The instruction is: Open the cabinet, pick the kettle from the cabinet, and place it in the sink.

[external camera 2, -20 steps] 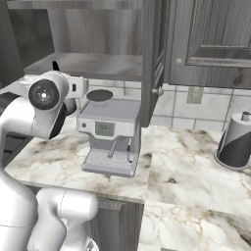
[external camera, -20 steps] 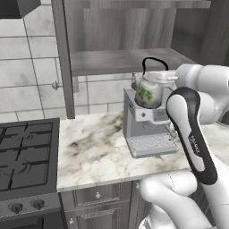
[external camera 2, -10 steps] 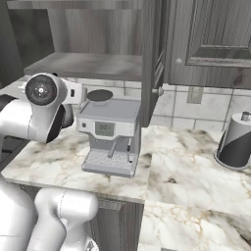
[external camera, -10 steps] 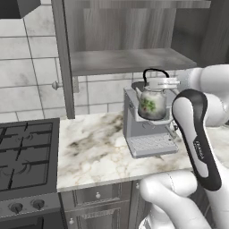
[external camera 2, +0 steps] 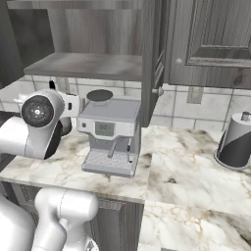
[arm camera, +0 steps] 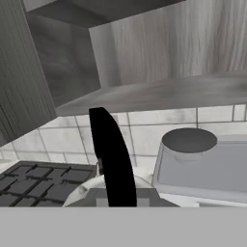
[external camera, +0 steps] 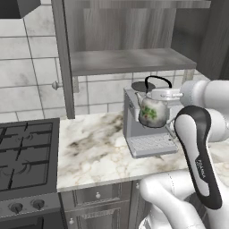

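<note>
Lower now, kettle (external camera: pixel 153 108) hangs before coffee machine (external camera 2: pixel 109 132) — handle clamped.

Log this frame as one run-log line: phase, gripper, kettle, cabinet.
phase: carry | gripper: shut on kettle handle | kettle: held in air before coffee machine | cabinet: open | sink: unseen

Coffee machine (external camera: pixel 150 129) stands close to kettle (external camera: pixel 153 107); counter (external camera: pixel 91 152) under kettle free.
</note>
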